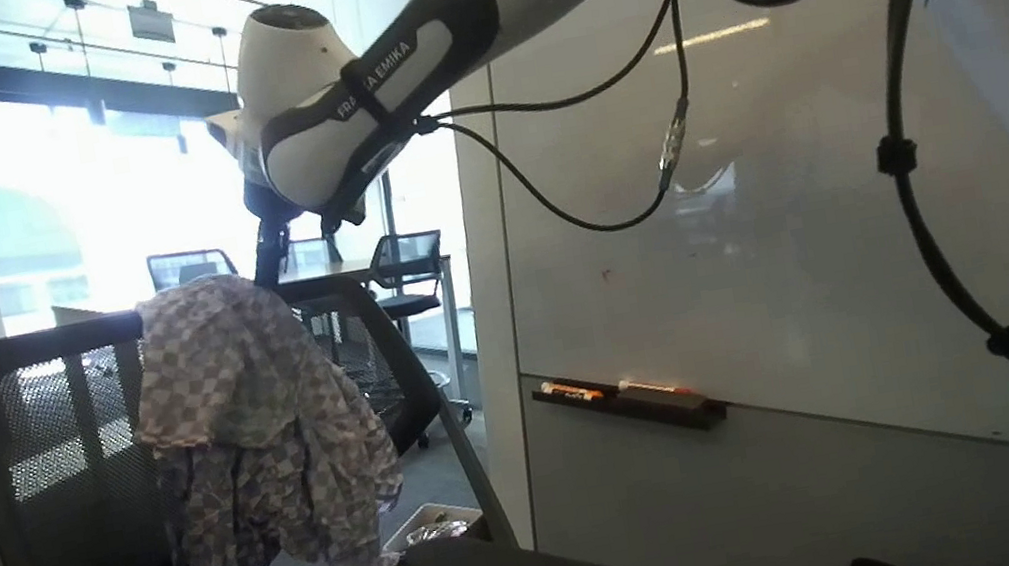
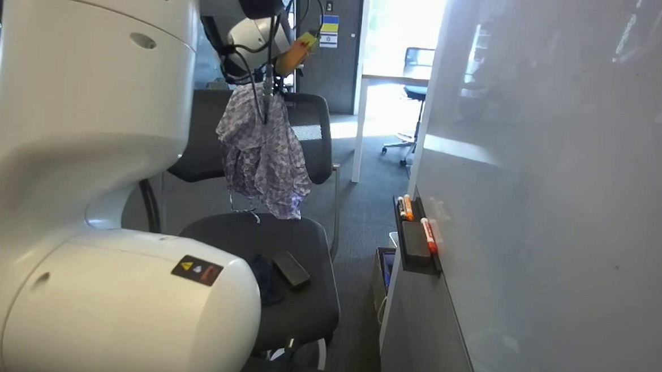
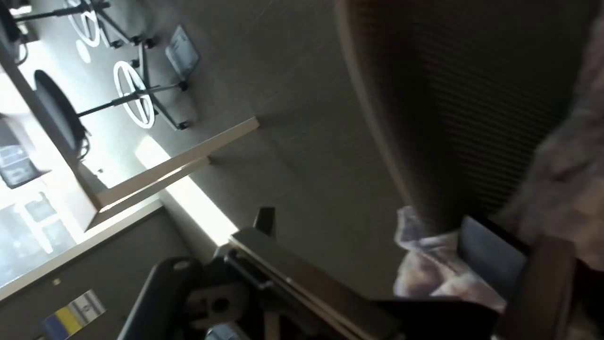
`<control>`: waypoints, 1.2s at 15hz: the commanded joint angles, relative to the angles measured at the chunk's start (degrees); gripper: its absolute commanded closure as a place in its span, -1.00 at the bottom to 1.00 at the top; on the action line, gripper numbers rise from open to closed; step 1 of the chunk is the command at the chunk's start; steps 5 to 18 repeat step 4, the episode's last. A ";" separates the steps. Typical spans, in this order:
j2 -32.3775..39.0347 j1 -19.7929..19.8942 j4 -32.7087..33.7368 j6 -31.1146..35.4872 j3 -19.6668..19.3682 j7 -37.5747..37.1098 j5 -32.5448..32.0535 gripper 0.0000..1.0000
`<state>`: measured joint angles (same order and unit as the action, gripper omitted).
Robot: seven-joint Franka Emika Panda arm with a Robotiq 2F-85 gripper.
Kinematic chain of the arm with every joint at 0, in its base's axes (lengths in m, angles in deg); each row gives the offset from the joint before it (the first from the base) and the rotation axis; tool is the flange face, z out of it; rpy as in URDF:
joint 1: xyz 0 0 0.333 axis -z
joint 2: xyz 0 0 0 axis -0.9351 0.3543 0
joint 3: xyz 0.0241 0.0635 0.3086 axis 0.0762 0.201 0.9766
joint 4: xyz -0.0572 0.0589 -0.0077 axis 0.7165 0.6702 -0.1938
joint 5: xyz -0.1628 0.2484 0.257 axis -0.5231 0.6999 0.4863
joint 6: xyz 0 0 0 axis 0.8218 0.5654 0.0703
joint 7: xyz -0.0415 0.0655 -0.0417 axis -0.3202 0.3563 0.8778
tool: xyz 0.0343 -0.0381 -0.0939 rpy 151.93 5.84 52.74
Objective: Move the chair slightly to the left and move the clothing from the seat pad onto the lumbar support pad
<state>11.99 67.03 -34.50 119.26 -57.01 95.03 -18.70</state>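
Note:
The black office chair (image 1: 469, 476) has its mesh lumbar support pad (image 1: 75, 513) upright behind the dark seat pad (image 2: 313, 307). Over the top rim hangs the checked clothing (image 1: 252, 414) (image 2: 264, 154), its front falling toward the rear of the seat pad, with loose straps dangling. My gripper (image 1: 298, 255) is at the top of the backrest, by the garment's upper edge. In the wrist view the gripper (image 3: 365, 231) has its fingers wide apart. A fold of clothing (image 3: 434, 271) lies beside the right-hand finger (image 3: 490, 255), not clamped. Cables partly cover the gripper in an exterior view.
A dark eraser (image 2: 291, 269) and a dark cloth (image 2: 266, 282) rest on the seat pad. The whiteboard (image 2: 558, 181) with its marker ledge (image 2: 415, 247) stands alongside the chair. Behind the backrest are a table (image 2: 396, 80) and small chairs (image 1: 406, 268). A box (image 1: 440, 516) sits on the floor.

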 commanded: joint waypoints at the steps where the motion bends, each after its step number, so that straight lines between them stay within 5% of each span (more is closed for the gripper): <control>1: -9.51 -5.47 -12.11 -8.26 -0.97 -4.96 0.64 -1.00; 4: -13.83 -7.92 -17.61 -13.56 -0.30 -8.59 0.07 -1.00; 18: -13.83 -7.92 -17.61 -13.56 -0.30 -8.59 0.07 -1.00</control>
